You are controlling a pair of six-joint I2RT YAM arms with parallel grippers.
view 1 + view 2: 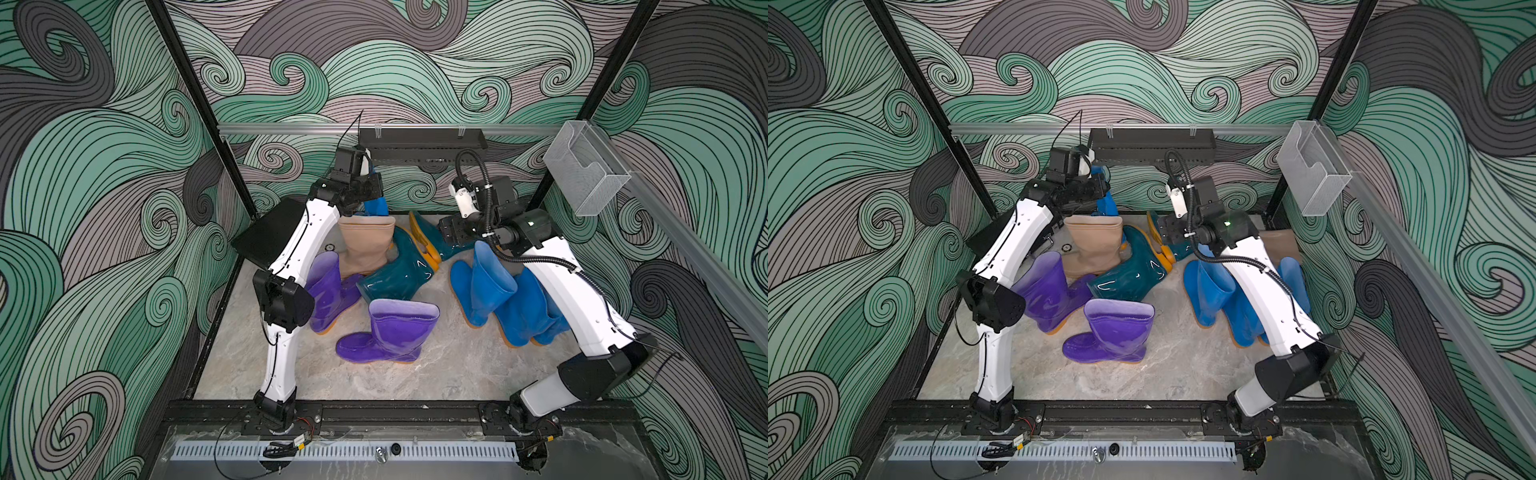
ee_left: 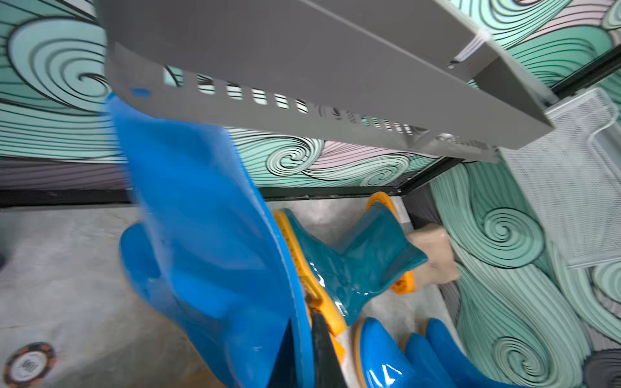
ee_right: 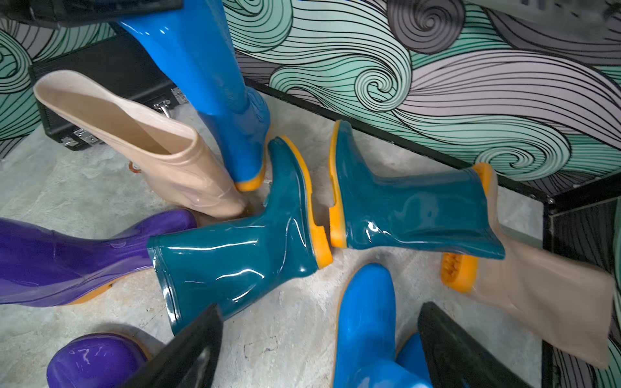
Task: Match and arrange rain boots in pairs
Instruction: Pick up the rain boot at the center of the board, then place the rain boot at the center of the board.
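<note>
My left gripper (image 2: pixel 307 349) is shut on the shaft rim of a bright blue rain boot (image 1: pixel 376 205), held tilted at the back with its heel (image 3: pixel 248 179) low beside an upright beige boot (image 1: pixel 365 245). Two dark teal boots (image 1: pixel 399 270) (image 1: pixel 432 237) lie on their sides, sole to sole. One purple boot (image 1: pixel 328 291) leans by the left arm and another (image 1: pixel 390 332) stands in the middle. More blue boots (image 1: pixel 486 286) stand at the right. My right gripper (image 3: pixel 319 336) hangs open above the floor between a teal boot and a blue boot, holding nothing. A second beige boot (image 3: pixel 537 292) lies behind it.
A flat black case (image 1: pixel 266 237) leans in the back left corner. A dark perforated shelf (image 1: pixel 419 145) hangs on the back rail just above the left gripper. A clear mesh bin (image 1: pixel 582 166) hangs on the right rail. A small round chip (image 2: pixel 28 364) lies on the marble floor.
</note>
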